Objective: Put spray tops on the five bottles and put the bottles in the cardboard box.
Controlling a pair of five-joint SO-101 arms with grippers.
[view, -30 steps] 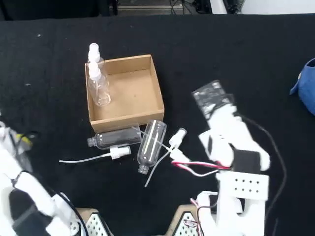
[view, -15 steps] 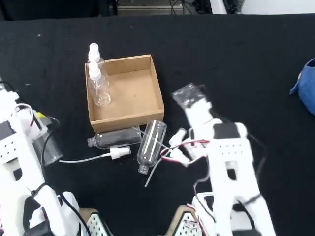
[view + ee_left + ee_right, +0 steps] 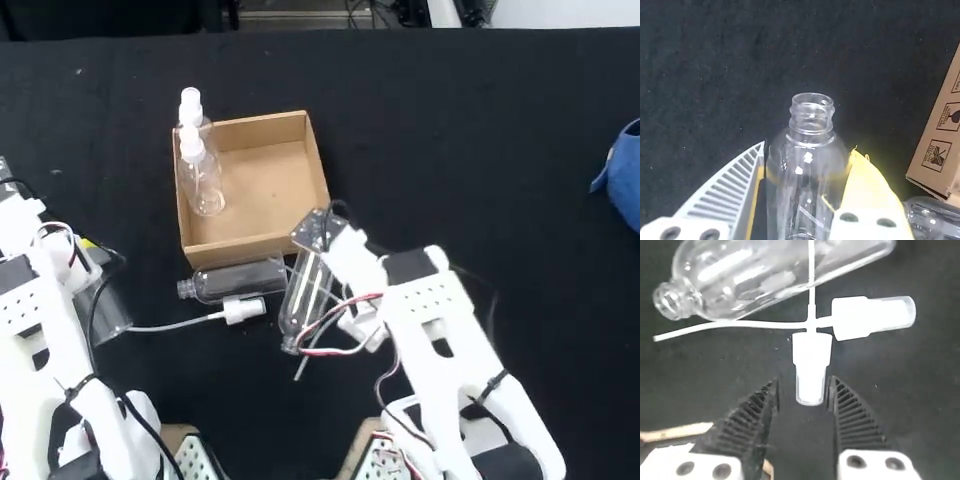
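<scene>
Between the black fingers of your right gripper [image 3: 802, 386] lies a white spray top [image 3: 811, 360], cap end toward the wrist. The fingers stand released on either side of it, close but not clamped. Its thin tube runs on over an open-necked bottle [image 3: 765, 270] lying on its side on the black table [image 3: 920, 390]. Just beyond the cap, a second spray top [image 3: 872, 317] lies crosswise, its own tube crossing the first.

Your left gripper [image 3: 807, 150] is clenched on an uncapped bottle [image 3: 807, 185], neck jutting past the fingertips, off to the left of the cardboard box [image 3: 270, 185].

From above, you see a topless bottle [image 3: 232, 280] lying just in front of the box's near wall, with a third spray top [image 3: 243, 310] and its long tube beside it. A topped bottle [image 3: 203, 180] rests inside along the box's left wall. A second topped bottle [image 3: 192, 112] is at the far left corner; you cannot tell whether it is inside.
</scene>
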